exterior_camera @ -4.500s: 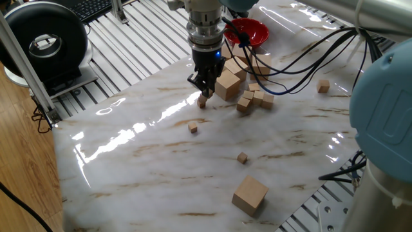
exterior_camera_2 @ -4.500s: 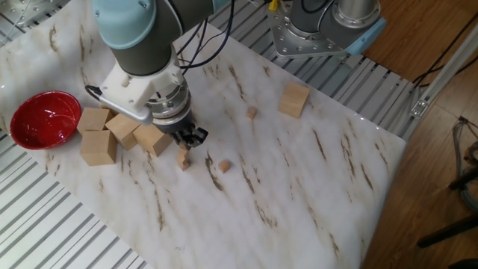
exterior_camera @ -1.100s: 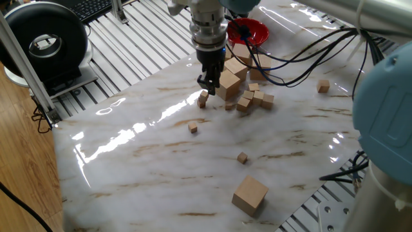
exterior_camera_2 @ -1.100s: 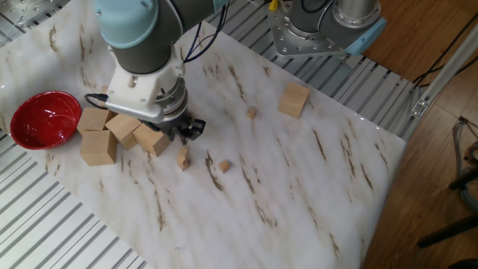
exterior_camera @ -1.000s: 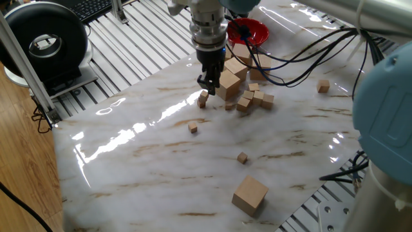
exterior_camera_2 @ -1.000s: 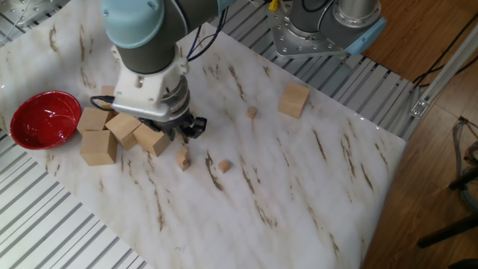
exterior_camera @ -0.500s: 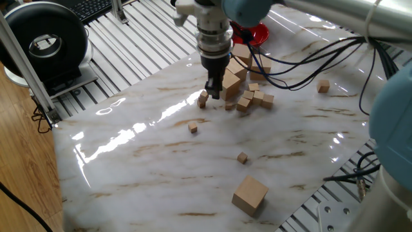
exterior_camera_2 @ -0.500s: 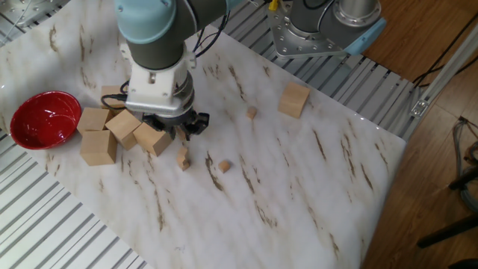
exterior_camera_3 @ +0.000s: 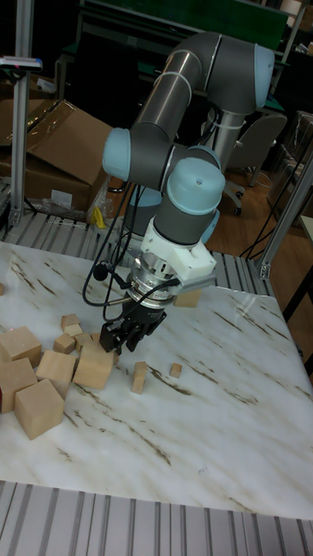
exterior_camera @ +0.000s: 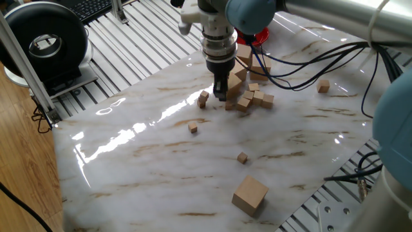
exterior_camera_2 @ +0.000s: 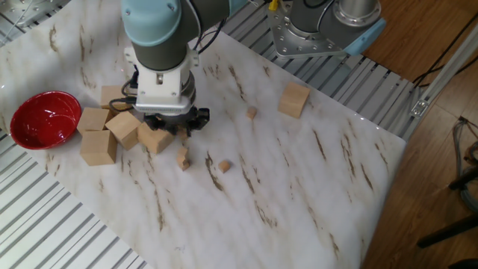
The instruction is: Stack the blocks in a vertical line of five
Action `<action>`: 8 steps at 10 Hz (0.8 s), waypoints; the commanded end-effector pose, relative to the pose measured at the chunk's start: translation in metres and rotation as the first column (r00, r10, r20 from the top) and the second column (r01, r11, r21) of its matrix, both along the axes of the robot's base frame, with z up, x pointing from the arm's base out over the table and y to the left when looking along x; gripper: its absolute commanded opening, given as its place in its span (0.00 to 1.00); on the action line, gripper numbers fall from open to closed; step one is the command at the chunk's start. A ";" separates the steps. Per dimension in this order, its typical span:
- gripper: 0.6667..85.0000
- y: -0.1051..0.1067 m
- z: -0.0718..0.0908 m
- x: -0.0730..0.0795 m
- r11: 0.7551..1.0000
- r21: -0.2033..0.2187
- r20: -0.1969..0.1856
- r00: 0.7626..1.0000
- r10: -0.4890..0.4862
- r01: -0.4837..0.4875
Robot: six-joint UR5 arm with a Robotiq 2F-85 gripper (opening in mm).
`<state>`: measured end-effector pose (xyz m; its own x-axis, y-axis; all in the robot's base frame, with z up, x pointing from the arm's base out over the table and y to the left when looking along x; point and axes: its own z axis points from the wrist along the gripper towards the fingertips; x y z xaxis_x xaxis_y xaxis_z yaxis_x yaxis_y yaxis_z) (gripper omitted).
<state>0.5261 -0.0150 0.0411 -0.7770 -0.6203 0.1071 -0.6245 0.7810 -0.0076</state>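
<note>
Two tiny wooden blocks stand as a short stack (exterior_camera: pixel 203 98) (exterior_camera_2: pixel 183 158) (exterior_camera_3: pixel 138 377) on the marble table. One loose tiny block (exterior_camera: pixel 192 128) (exterior_camera_2: pixel 224 166) (exterior_camera_3: pixel 175 370) lies near it. Another (exterior_camera: pixel 242 157) (exterior_camera_2: pixel 252 113) lies further out. My gripper (exterior_camera: pixel 220 95) (exterior_camera_2: pixel 175 125) (exterior_camera_3: pixel 122 339) hangs low just beside the stack, at the edge of the heap of bigger cubes. Its fingers are apart and hold nothing.
Medium and large wooden cubes (exterior_camera: pixel 248 100) (exterior_camera_2: pixel 123 128) (exterior_camera_3: pixel 93 367) crowd right behind the gripper. A red bowl (exterior_camera_2: pixel 41 119) (exterior_camera: pixel 254 32) sits beyond them. A large cube (exterior_camera: pixel 250 194) (exterior_camera_2: pixel 295 99) stands alone near the table edge, a medium cube (exterior_camera: pixel 323 85) off to one side.
The gripper left the two-block stack, swung sideways toward the cube heap and turned about its wrist. The stack and loose blocks have not moved.
</note>
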 end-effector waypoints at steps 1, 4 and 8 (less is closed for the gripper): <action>0.42 0.000 -0.007 -0.002 1.000 0.012 -0.012 1.000 -0.004 0.004; 0.42 -0.008 -0.005 0.000 1.000 -0.019 -0.004 1.000 0.010 -0.010; 0.45 -0.017 -0.003 0.003 0.998 -0.040 0.002 0.999 0.043 -0.043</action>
<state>0.5275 -0.0265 0.0370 -0.7596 -0.6380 0.1261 -0.6458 0.7629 -0.0303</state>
